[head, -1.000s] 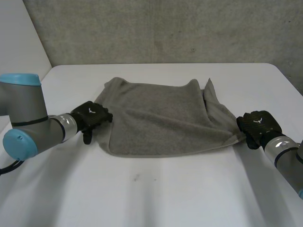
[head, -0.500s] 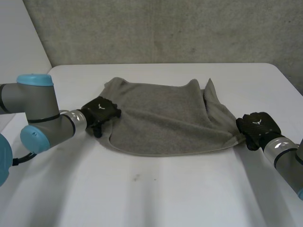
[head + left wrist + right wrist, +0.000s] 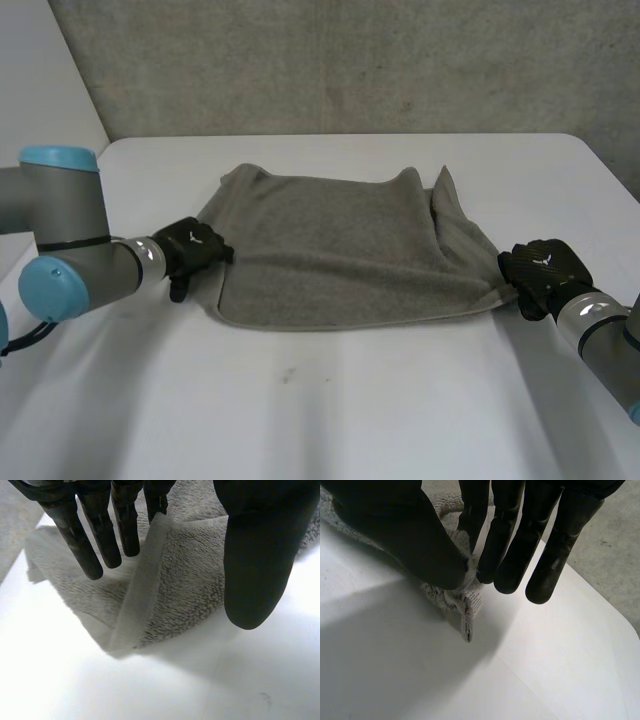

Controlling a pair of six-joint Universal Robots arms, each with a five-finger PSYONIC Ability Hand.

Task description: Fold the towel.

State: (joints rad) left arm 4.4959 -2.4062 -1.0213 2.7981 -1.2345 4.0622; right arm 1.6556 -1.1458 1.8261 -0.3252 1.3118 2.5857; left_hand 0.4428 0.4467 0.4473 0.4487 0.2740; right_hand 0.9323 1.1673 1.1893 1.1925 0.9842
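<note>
A grey towel (image 3: 340, 250) lies folded and rumpled across the middle of the white table (image 3: 350, 400). My left hand (image 3: 190, 250) is at the towel's near left corner. In the left wrist view the towel's raised edge (image 3: 150, 580) stands between the straight fingers (image 3: 100, 535) and the thumb (image 3: 255, 555), which stay apart, so the hand is open. My right hand (image 3: 540, 268) is at the towel's near right corner. There the thumb (image 3: 400, 525) and a finger pinch the corner with its small label (image 3: 465, 605) just above the table.
A grey wall rises behind the table's far edge (image 3: 350, 136). Bare white table surface stretches in front of the towel, toward the near edge.
My left hand went in over the towel's left edge, then drew back to the left, and the near left corner now lies a little further out. The right hand has hardly moved.
</note>
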